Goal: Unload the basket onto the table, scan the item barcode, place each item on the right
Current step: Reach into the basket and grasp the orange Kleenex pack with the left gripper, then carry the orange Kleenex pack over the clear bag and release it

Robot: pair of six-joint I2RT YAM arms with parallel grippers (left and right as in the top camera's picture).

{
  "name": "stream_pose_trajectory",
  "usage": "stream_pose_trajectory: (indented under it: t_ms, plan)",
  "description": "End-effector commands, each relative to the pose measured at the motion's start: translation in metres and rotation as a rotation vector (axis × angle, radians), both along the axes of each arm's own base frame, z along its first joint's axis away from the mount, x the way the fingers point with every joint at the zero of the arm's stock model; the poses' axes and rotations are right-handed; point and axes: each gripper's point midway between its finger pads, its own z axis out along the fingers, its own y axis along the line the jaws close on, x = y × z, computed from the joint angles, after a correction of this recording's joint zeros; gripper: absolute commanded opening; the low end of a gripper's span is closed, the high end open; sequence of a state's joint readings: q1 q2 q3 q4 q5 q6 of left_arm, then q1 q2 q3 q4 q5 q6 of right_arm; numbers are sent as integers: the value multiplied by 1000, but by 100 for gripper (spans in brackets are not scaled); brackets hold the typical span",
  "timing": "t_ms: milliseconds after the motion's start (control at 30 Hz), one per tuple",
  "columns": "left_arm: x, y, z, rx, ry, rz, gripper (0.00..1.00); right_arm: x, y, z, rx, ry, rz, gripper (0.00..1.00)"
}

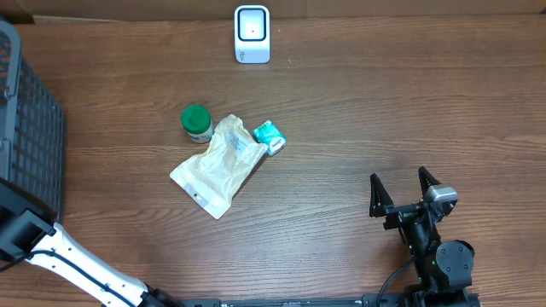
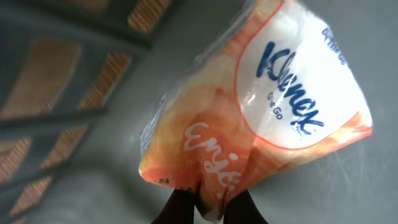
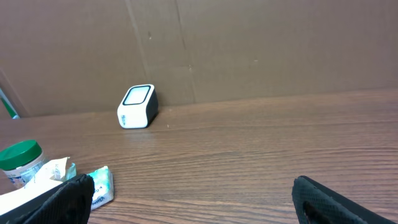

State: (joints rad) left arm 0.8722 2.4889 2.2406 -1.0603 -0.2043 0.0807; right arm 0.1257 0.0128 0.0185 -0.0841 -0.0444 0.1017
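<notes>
An orange and white Kleenex tissue pack fills the left wrist view, held over a grey floor inside the basket. My left gripper is shut on the pack's crimped lower edge, with one dark finger on each side of the film. No barcode shows on the face in view. The white scanner stands at the far middle of the table, also in the right wrist view as the scanner. Near the front right my right gripper stands open and holds nothing.
A dark mesh basket sits at the left edge, and the left arm reaches into it. On the table lie a green-lidded jar, a beige pouch and a teal tissue pack.
</notes>
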Motion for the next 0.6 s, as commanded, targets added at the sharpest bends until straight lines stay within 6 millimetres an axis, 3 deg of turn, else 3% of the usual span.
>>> stream_pose_trajectory:
  t_ms: [0,100,133,200,367,467,567]
  plan:
    - [10,-15,26,7,-35,23,4,0,-2,-3,2,0,-9,100]
    - [22,-25,73,55,-115,35,4,0,-2,-3,2,0,-9,100]
    - [27,-32,99,79,-165,45,4,0,-2,-3,2,0,-9,100]
    - [36,-47,132,81,-245,29,4,0,-2,-3,2,0,-9,100]
    - [54,-114,236,38,-521,-58,4,0,-2,-3,2,0,-9,100]
    - [52,-157,280,22,-599,-131,4,0,-2,-3,2,0,-9,100]
    - [48,-222,310,-16,-620,-246,4,0,-2,-3,2,0,-9,100]
